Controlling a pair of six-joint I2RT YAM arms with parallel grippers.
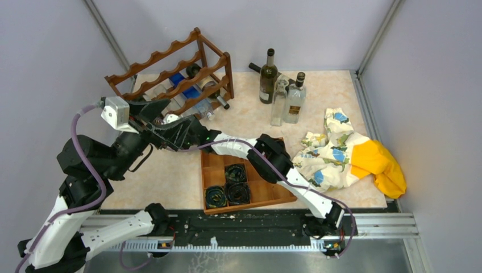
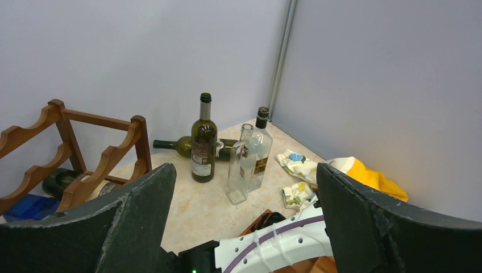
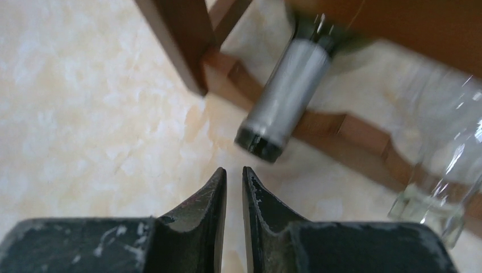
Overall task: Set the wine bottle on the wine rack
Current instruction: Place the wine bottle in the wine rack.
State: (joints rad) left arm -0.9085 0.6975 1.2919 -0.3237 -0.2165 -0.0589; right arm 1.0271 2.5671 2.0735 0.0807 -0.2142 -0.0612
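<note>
- My left gripper (image 2: 244, 168) is hanging spread wide with nothing between its fingers. The wine rack (image 2: 68, 153) is standing ahead of it, to the left.
- My right gripper (image 3: 234, 170) is pressing its fingers almost together on nothing, pointing forward and tilted a little toward the table (image 3: 85, 114).
- The wine bottle (image 3: 284, 108) is lying in the rack's bottom tier. Its grey-capped neck is poking out just ahead and slightly right of my right fingertips, apart from them.
- A clear glass bottle (image 3: 443, 165) is showing farther right of that hand.
- A dark green bottle (image 2: 203, 145) is standing upright ahead of my left gripper, and a patterned cloth (image 2: 295, 165) is lying to its right.
</note>
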